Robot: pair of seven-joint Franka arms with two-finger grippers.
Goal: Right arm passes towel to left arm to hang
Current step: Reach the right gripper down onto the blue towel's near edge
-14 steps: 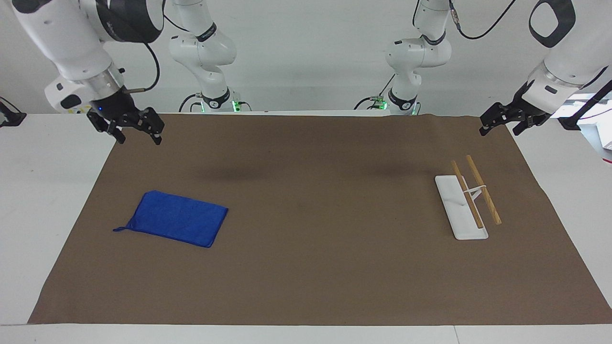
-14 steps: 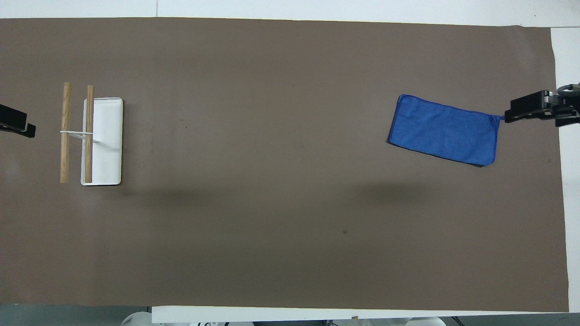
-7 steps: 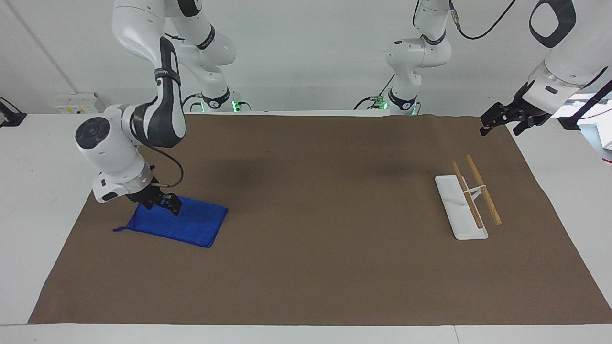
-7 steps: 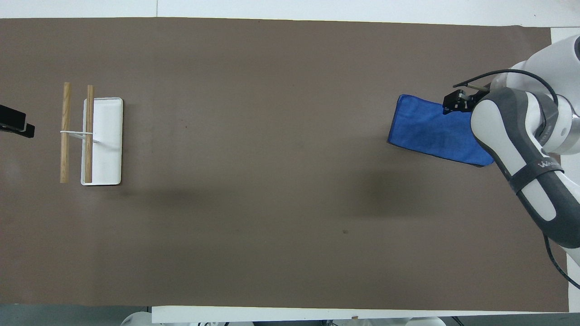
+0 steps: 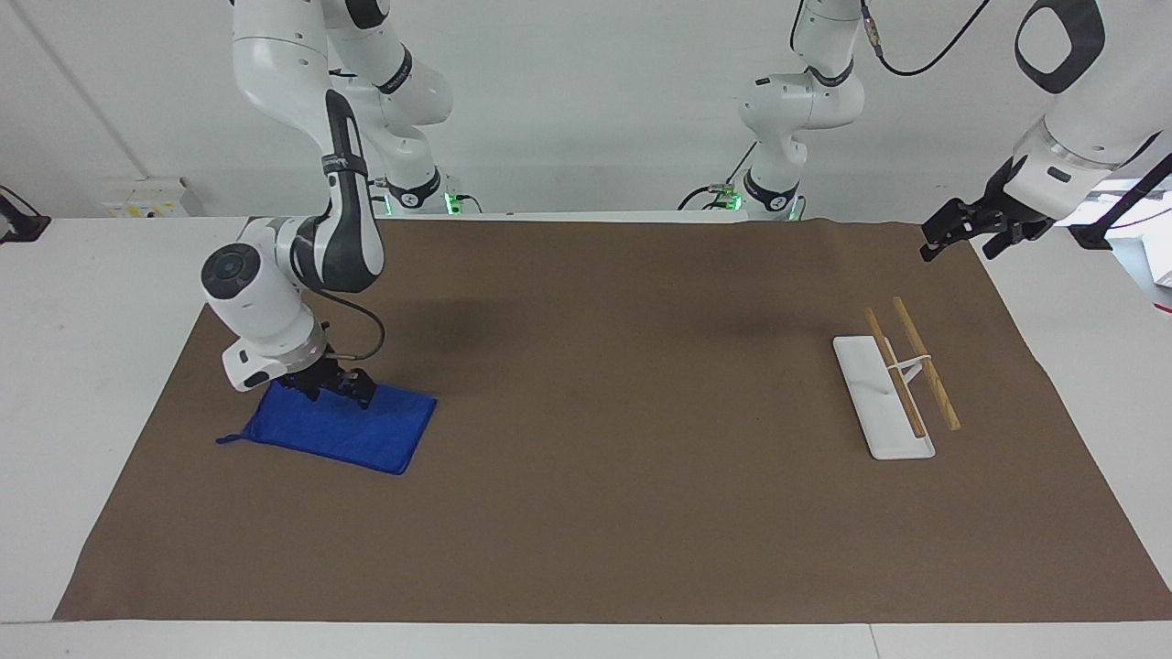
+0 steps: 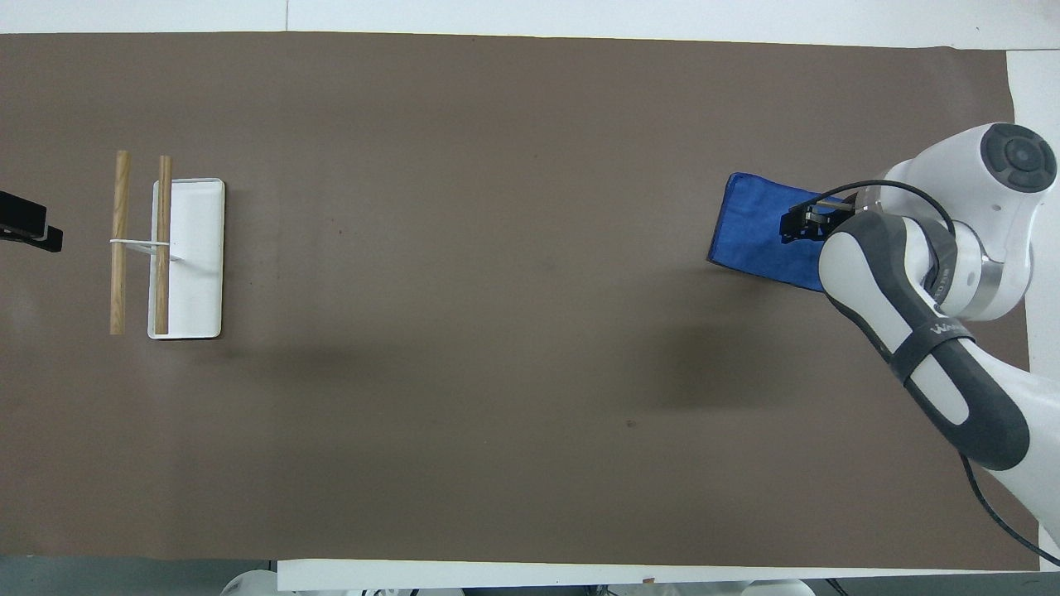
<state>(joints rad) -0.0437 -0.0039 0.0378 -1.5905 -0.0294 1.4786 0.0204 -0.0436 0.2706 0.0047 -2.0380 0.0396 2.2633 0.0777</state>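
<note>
Step in hand: right arm pick-up of the towel.

The towel (image 5: 334,427) lies flat on the bench (image 5: 595,513) toward the right arm's end. The right end effector (image 5: 337,389) is low over the towel's middle; its fingers are open. The left end effector (image 5: 972,229) waits at the bench corner near the rack (image 5: 893,389). Next, get a firm grip, then lift.

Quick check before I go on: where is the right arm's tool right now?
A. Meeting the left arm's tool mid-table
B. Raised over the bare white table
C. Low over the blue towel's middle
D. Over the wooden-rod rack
C. The facing view shows the right arm's tool low over the towel, above its middle; the left arm's tool waits over the mat's corner.
</note>
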